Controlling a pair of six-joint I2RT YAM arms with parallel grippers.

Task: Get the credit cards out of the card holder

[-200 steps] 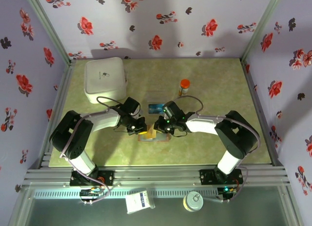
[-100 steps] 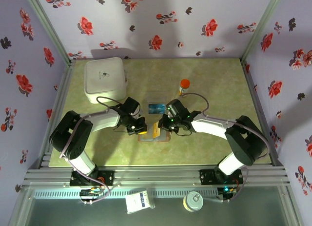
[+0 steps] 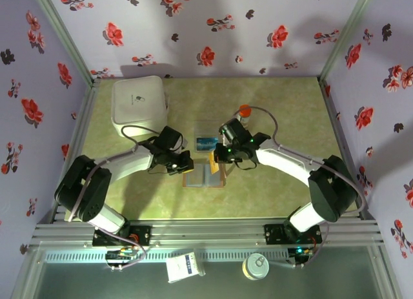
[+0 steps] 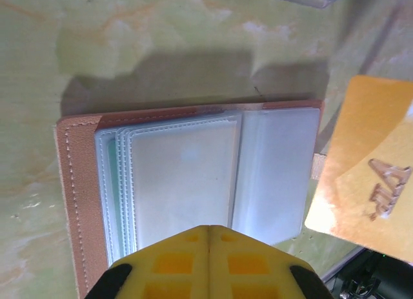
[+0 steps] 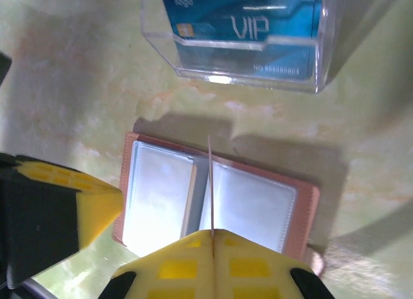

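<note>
Card holder [image 3: 203, 177], a small brown leather-like folding wallet with frosted clear sleeves, lies open and flat on the green marbled tabletop [image 3: 290, 118], between the two grippers, with its spine running near-to-far. One thin rectangular yellow-orange credit card [image 4: 358, 163] is already out of it, clamped in the right gripper [image 5: 211, 237]. It hangs over the spine, seen edge-on in the right wrist view as a fine line [image 5: 210, 183]. Just beyond the holder's far edge sits a clear plastic rectangular tray [image 5: 322, 47] with a blue VIP card [image 5: 245, 15] lying flat inside, long axis left-right. The held card stands at right angles to that. Judgement: the right arm is nearer and would need to go forward and turn the card flat to set it in the tray. The left gripper [image 4: 208, 233] sits over the holder's far-left corner, yellow pads together with no gap. Whether it presses the holder down, pinches a sleeve or merely hovers is hidden under the fingers. A faint teal tint shows at the left sleeve stack [image 4: 113, 183]. Whether any sleeve holds a card cannot be made out through the frosting.
</note>
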